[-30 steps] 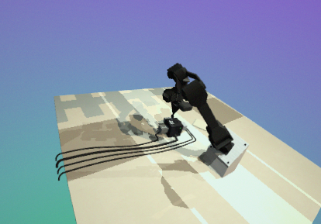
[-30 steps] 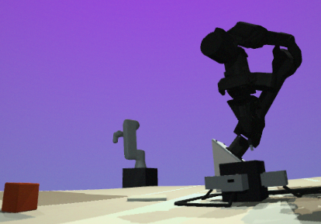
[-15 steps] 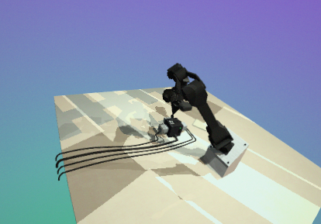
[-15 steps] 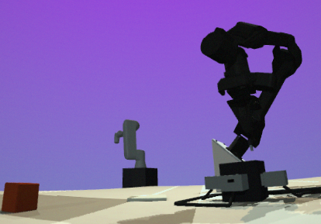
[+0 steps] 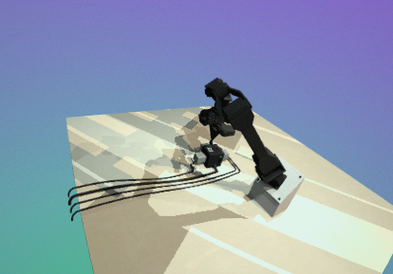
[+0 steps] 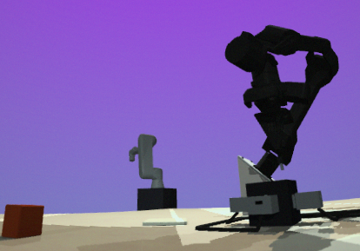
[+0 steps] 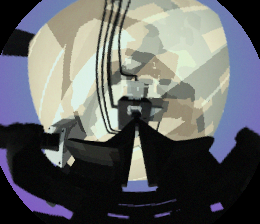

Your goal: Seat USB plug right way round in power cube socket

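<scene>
purple backdrop; folded arm (image 6: 283, 89), gripper (image 5: 212, 141) clamping usb plug (image 7: 135, 107).

One black arm (image 5: 247, 135) is standing over the tabletop (image 5: 142, 225), and its single end effector (image 5: 212, 141) is gripping one USB plug (image 7: 135, 106) directly beneath its tips. One black power cube (image 5: 212, 155) is sitting just below the end effector, with two grey plugs showing on its sides in the exterior view, one (image 6: 254, 204) on each flank (image 6: 308, 200). Four dark cables (image 5: 128, 186) are trailing away from the cube. Well away from the end effector, one red block (image 6: 22, 221), one grey arm (image 6: 148, 162) and one black pedestal (image 6: 156, 199) are standing.
</scene>
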Available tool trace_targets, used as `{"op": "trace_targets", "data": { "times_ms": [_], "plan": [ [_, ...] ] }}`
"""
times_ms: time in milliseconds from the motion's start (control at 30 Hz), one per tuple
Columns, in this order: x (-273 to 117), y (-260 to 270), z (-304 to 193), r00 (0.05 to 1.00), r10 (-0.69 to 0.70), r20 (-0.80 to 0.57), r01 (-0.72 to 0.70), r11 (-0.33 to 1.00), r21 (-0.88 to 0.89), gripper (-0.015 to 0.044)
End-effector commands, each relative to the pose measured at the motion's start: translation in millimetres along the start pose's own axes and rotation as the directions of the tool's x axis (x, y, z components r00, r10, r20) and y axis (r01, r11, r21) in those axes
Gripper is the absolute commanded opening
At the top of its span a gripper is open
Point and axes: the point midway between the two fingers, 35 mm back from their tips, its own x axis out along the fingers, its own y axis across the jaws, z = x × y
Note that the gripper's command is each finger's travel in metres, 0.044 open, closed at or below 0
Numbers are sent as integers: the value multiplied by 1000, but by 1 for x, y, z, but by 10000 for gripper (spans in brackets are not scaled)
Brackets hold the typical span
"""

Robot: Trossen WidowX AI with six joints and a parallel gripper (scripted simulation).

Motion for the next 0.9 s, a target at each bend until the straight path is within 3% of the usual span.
{"op": "trace_targets", "data": {
  "times_ms": [0,867],
  "plan": [
    [2,1,-1,1000,4,-1,-4,1000,10,0],
    [5,1,-2,1000,4,-4,-4,999,32,0]
  ]
}}
